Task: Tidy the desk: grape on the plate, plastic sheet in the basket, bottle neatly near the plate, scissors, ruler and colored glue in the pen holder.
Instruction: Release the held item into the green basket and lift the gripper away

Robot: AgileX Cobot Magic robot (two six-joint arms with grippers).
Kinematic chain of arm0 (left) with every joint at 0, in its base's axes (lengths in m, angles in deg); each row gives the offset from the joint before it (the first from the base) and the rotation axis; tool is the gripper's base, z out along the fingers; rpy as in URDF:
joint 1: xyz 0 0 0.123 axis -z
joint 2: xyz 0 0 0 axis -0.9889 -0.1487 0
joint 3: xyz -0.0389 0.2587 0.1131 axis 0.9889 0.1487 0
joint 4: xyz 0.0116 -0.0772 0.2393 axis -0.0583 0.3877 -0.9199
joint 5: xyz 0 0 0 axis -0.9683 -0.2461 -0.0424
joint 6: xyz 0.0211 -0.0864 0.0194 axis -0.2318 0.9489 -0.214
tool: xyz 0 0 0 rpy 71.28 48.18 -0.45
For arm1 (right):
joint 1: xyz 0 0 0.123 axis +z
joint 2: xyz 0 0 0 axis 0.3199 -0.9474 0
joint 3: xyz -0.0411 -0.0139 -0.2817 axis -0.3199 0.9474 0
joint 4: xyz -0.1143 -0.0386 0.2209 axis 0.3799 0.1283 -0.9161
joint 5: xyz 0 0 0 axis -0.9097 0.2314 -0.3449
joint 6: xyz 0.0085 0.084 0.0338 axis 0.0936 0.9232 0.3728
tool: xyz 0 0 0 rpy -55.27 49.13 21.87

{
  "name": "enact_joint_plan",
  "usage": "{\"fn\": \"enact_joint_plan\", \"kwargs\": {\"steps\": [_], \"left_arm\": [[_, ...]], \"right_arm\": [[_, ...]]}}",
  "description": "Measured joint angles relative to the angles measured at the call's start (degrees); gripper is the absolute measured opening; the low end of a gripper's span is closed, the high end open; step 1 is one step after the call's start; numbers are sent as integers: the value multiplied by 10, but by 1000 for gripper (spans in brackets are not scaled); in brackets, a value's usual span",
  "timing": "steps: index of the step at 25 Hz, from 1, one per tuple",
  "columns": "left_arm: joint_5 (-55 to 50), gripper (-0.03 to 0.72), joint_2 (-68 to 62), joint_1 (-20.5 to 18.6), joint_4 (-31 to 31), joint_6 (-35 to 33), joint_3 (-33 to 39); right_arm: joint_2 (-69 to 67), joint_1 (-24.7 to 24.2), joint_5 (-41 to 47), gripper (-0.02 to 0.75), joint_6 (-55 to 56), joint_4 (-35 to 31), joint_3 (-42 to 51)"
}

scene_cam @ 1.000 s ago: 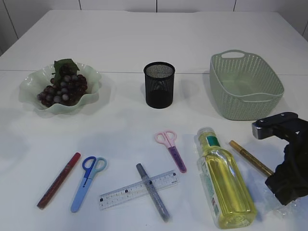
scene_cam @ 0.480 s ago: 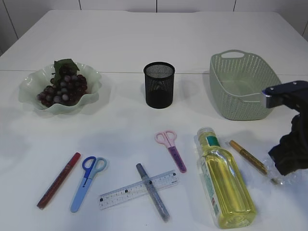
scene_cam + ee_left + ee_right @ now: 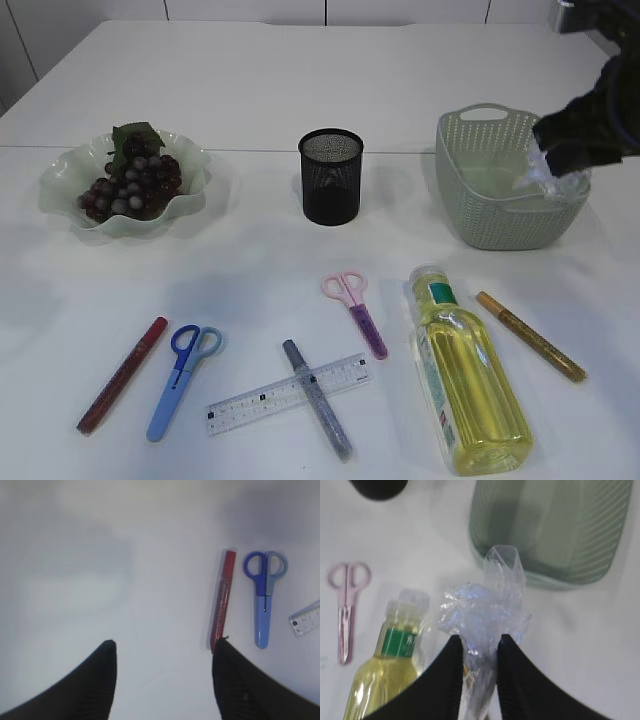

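Gripping plastic sheet (image 3: 482, 612) above basket (image 3: 480, 215), right jaws clamped

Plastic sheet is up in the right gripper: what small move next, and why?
Probably ease the right gripper further over the basket and open it. Its fingers pinch the crumpled plastic sheet, which hangs at the basket's near right rim, not yet inside.

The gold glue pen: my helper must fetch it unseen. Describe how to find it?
Start at the big yellow bottle lying front right. The gold glue pen lies just to its right, slanting. The red pen lies far left, the silver pen across the ruler.
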Motion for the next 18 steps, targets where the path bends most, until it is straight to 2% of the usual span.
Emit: {"fn": "enact_joint_plan", "kwargs": {"steps": [5,15,18], "left_arm": [[0,436,0,0,0,0,0],[-2,426,0,0,1,0,0],[-8,426,0,0,2,0,0]], "right_arm": [[-63,-7,-16,195,41,40,-89],[-264,-40,-11,199,73,45,-269],[-298,-40,-4,262,83,45,-292]]}}
